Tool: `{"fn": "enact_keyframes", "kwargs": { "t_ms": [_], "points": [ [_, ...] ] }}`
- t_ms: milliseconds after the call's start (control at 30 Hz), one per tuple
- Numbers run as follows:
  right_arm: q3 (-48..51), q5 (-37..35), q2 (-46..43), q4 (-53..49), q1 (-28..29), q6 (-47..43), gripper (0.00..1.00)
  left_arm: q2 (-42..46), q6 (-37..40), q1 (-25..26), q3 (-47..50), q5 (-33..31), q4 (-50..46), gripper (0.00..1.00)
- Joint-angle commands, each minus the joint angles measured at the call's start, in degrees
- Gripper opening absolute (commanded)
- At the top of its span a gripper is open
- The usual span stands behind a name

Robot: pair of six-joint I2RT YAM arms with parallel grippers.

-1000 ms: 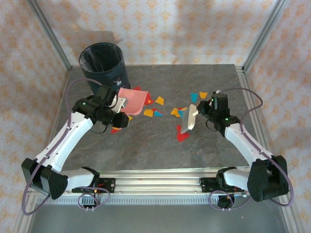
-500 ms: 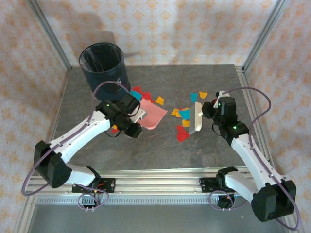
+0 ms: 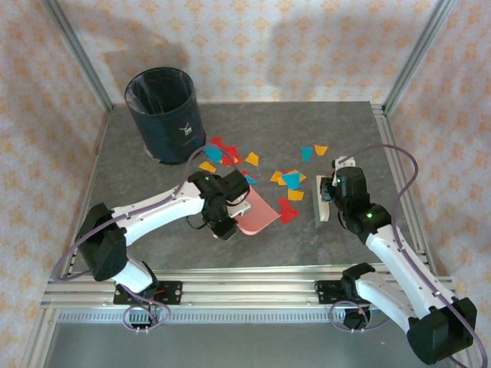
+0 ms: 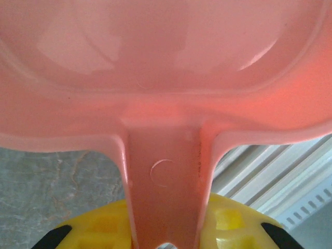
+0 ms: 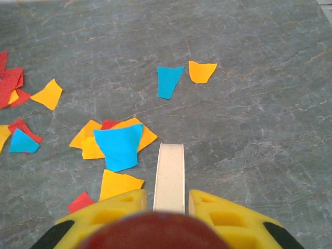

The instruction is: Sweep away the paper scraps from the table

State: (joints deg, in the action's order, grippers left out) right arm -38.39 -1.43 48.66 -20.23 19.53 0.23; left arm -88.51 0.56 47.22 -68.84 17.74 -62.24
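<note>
Dark grey marbled worktop (image 3: 268,123), rimmed by aluminium rails (image 3: 253,295). Red, orange and blue paper scraps (image 3: 291,180) lie scattered across its far middle; a dark round bin (image 3: 163,115) stands at the far-left corner.

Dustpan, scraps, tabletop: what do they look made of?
Dustpan: pink plastic, glossy, going by the soft highlights and a round moulding mark on the handle.
Scraps: thin paper or card, matte; they lie flat with clean-cut edges and no shine.
Table: dark grey marbled stone look, matte, with pale veins; it could be a printed laminate.
</note>
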Motion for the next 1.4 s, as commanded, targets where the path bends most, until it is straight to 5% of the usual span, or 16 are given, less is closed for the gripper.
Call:
{"fn": "enact_keyframes", "kwargs": {
  "t_ms": [0,700,1367],
  "points": [
    [0.6,-4.9,-0.9,0.1,1.0,-2.8,0.0,-1.4,0.6,2.4,1.0,0.3,-1.7,0.0],
    [-0.3,-1.0,5.2,1.1,7.3,-7.6,0.0,-13.3,0.7,6.8,-4.2,0.4,-5.3,0.0],
    [-2.1,15.4,8.5,0.9,9.8,-7.5,0.0,-23.7,0.1,4.6,-14.0,-0.1,-6.9,0.0]
  ]
}}
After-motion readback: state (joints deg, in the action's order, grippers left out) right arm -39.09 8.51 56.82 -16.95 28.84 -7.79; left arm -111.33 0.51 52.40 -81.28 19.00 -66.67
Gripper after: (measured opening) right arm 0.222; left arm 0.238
